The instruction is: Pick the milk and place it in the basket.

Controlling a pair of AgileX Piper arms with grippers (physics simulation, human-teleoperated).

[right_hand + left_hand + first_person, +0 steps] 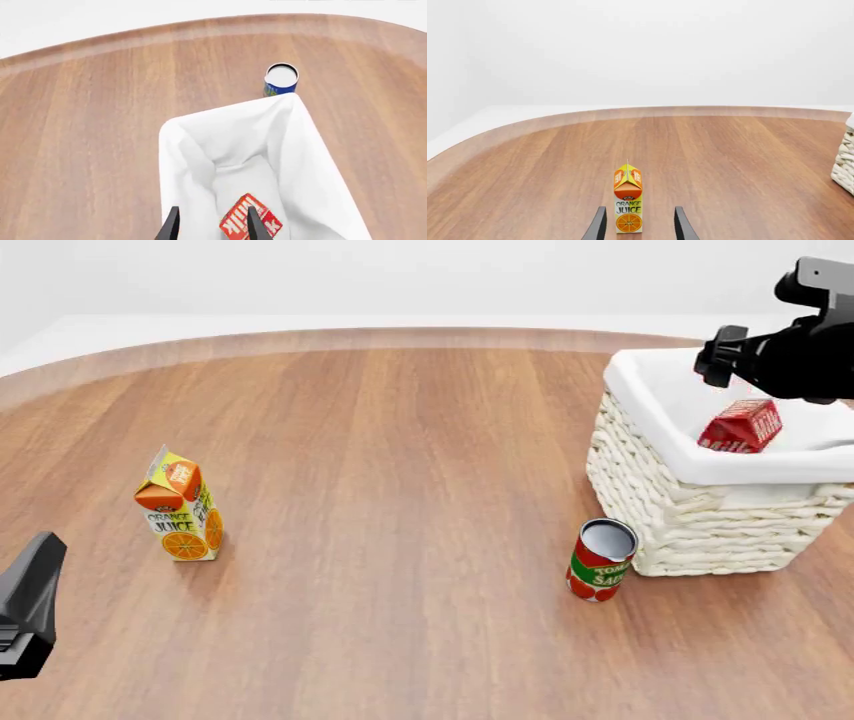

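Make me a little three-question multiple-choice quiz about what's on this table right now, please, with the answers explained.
1. Where is the milk?
A. beside the juice
B. inside the basket
C. on the can

2. How many cartons are in the front view?
A. two
B. four
C. none

3. How does the orange juice carton stand?
A. flattened
B. upside down
C. upright

Answers: 1 B, the red carton lies on the white liner within the wicker walls. 2 A, only the milk and the juice. 3 C, its gable top points up.
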